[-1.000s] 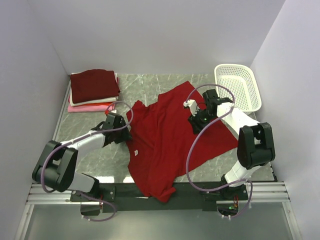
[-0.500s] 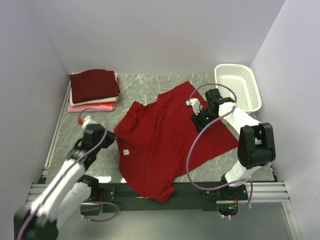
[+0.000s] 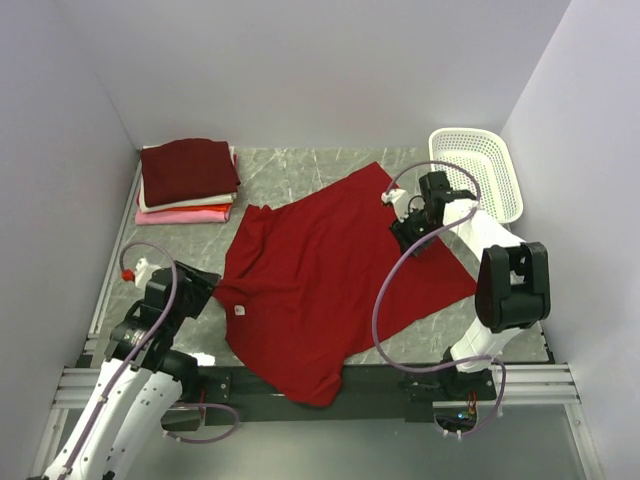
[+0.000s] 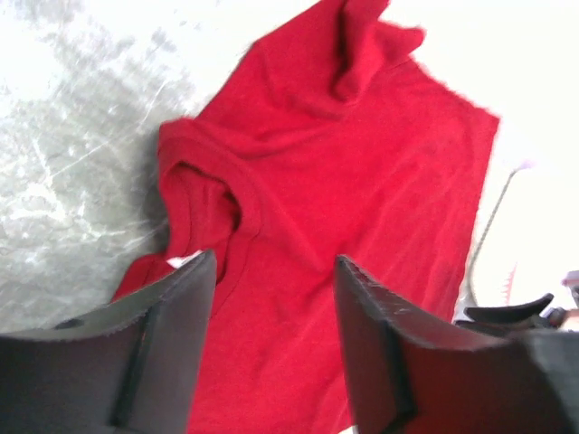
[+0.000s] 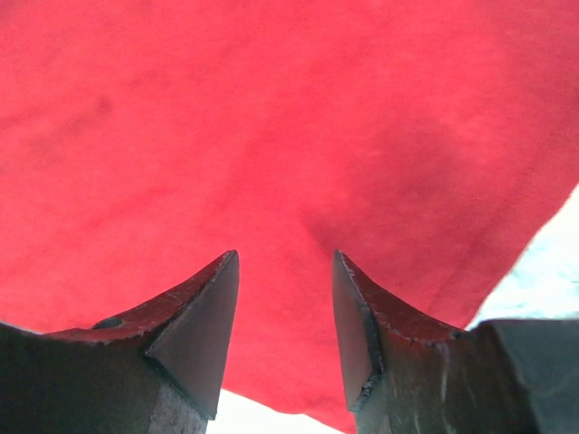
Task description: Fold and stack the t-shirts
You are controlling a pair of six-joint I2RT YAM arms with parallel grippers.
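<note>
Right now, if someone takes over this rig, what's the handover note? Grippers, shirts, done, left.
Left gripper: open, empty, at the collar end of the red t-shirt.
Right gripper: open, empty, low over the shirt's far right part.
The red t-shirt lies spread and unfolded mid-table, slightly rumpled, its near hem over the front edge.
The folded stack sits in the far left corner: maroon on top, white and pink below. The white basket is far right.
Done: the stacked shirts are folded.
Left: fold the red one and put it on the stack.
</note>
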